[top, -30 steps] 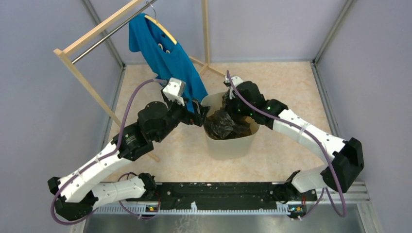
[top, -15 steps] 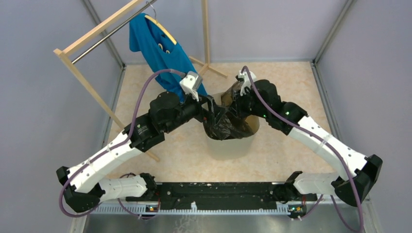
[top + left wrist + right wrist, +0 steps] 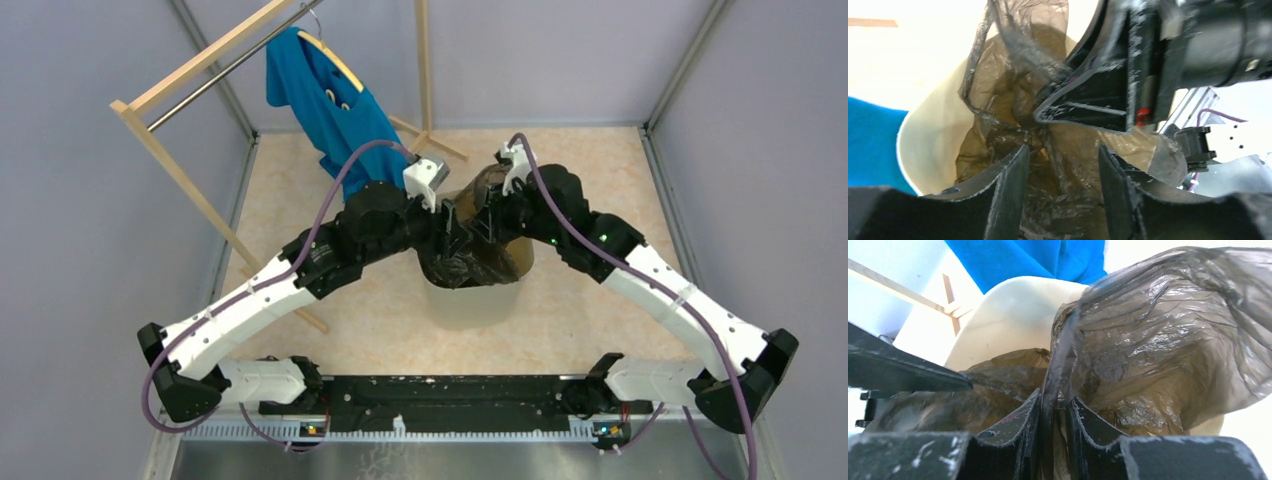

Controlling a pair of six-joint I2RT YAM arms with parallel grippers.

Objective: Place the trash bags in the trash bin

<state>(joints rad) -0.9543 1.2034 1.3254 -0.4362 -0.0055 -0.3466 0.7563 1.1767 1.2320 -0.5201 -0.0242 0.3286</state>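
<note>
While the trash bag (image 3: 468,262) sits only part-way in the trash bin (image 3: 470,308), step: get the loose film down below the rim.
Bag: bunched in the bin mouth, centre of top view; a puffed lobe stands above the far rim.
R claw (image 3: 1054,412): fingers nearly together w/ a fold of film running between; can't tell if it bites or just brushes.
L claw (image 3: 1060,167): spread, film behind the gap, nothing pinched.
How: you'd do best closing L on a thick bunch low in the mouth, not a single skin, since thin film prob. slips or tears. Keep R on its fold till L has hold, then drive down the centre, off the walls, so the bin doesn't tip.
Air: lobe likely springs back, so press slow.
L wrist cam only: R's fingertips (image 3: 1083,107) at upper right, near nose-to-nose w/ L.
R wrist cam only: lobe's bulk, right of frame; blue shirt (image 3: 1048,257) along top edge.
Top cam only: both arms meeting over the bin; tips hidden.
</note>
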